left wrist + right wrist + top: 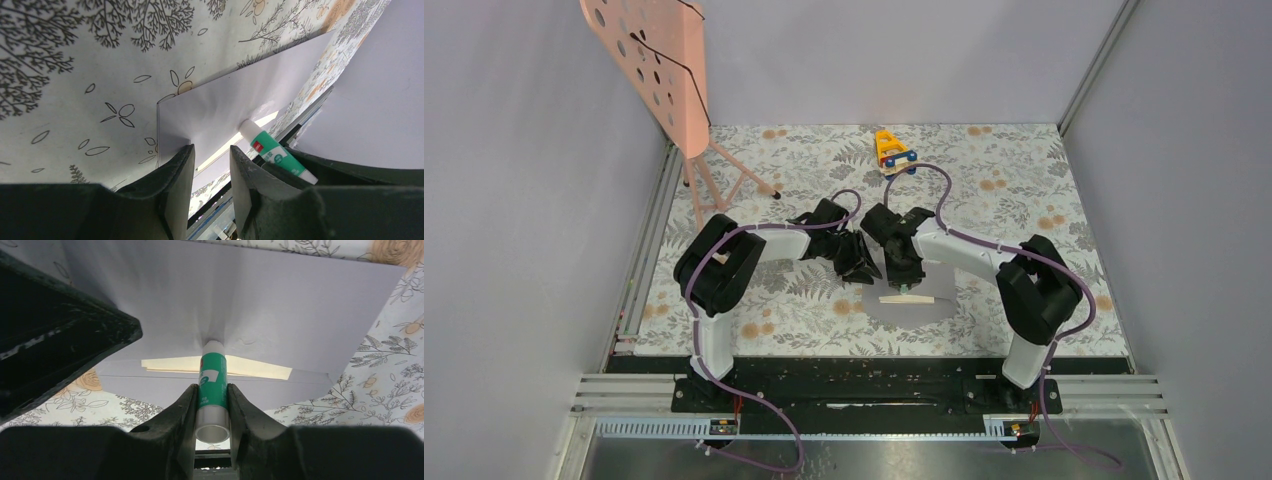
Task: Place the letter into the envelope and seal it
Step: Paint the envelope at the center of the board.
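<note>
Black fingers of the left gripper [212, 152] stand apart with nothing between them at the left edge of the envelope [921, 311], which lies flat mid-table, long axis left to right, the tan letter [252, 369] showing at its mouth. Right above it the right gripper [212, 390] clamps a green glue stick [212, 371], tip touching the paper, so that arm is nearer. The yellow toy [892, 150] behind blocks nothing.

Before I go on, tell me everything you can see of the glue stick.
The glue stick is a slim, plastic-looking cylinder with a white tip, a green label bearing a red mark and white print, and a silvery hollow rear end. The right end effector clamps it by the body. Its tip presses on the lilac envelope, just beyond the cream letter strip showing there.
</note>
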Robot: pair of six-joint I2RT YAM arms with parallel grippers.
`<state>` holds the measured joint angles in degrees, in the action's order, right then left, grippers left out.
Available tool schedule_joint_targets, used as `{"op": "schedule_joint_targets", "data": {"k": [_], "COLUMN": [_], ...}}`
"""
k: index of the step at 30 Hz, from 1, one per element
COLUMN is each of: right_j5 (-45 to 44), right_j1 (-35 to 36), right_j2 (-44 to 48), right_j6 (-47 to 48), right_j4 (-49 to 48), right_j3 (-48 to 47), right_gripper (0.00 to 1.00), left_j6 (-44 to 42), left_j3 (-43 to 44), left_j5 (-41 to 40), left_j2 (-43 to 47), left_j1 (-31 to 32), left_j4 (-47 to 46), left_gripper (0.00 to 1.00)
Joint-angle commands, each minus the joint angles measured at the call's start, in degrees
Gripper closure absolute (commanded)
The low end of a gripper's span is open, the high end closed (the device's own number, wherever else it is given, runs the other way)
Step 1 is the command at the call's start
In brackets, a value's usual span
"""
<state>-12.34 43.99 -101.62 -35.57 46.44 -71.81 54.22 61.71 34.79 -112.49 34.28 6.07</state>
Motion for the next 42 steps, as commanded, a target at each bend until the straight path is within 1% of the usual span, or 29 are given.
{"op": "schedule_joint_targets", "data": {"k": [1, 5, 9, 16, 22, 28, 31, 37, 42], "right_j5": [2.0, 1.5, -2.0, -2.7, -1.6, -1.0, 0.4, 1.9, 3.7], "right_j1": [1.4, 1.4, 1.0, -4.3, -5.9, -6.0, -5.5, -1.8, 0.1], "right_j2": [-0.6, -0.8, -1.0, 3.7, 5.9, 5.3, 3.8, -0.2, -1.8], "right_j6": [0.0, 0.2, 0.5, 0.9, 1.3, 1.9, 2.1, 2.1, 1.7], "right_j4": [-0.2, -0.6, 0.1, -1.3, -1.1, 0.1, 0.1, 1.0, 0.9], "right_j3": [-2.5, -2.3, -0.6, 7.3, 9.7, 7.6, 5.0, -1.7, -4.7], "right_gripper": [1.0, 1.0, 1.0, 1.0, 1.0, 1.0, 1.0, 1.0, 1.0], "left_j6": [-2.0, -2.1, -2.3, -2.5, -2.5, -2.5, -2.5, -2.5, -2.5], "left_j3": [-1.5, -1.4, -1.1, -1.1, -1.0, -1.5, -1.4, -1.5, -1.7], "left_j5": [-4.1, -3.8, -3.9, -3.7, -3.8, -3.8, -3.8, -3.8, -3.9], "left_j2": [-1.6, -1.9, -1.9, -2.1, -2.1, -1.9, -2.0, -1.8, -1.6], "left_j1": [0.2, 0.3, 0.3, 0.2, 0.3, 0.3, 0.3, 0.3, 0.3], "left_j4": [4.6, 4.6, 5.1, 5.1, 5.2, 4.9, 4.7, 4.7, 4.7], "left_gripper": [0.66, 0.66, 0.66, 0.66, 0.66, 0.66, 0.66, 0.66, 0.66]}}
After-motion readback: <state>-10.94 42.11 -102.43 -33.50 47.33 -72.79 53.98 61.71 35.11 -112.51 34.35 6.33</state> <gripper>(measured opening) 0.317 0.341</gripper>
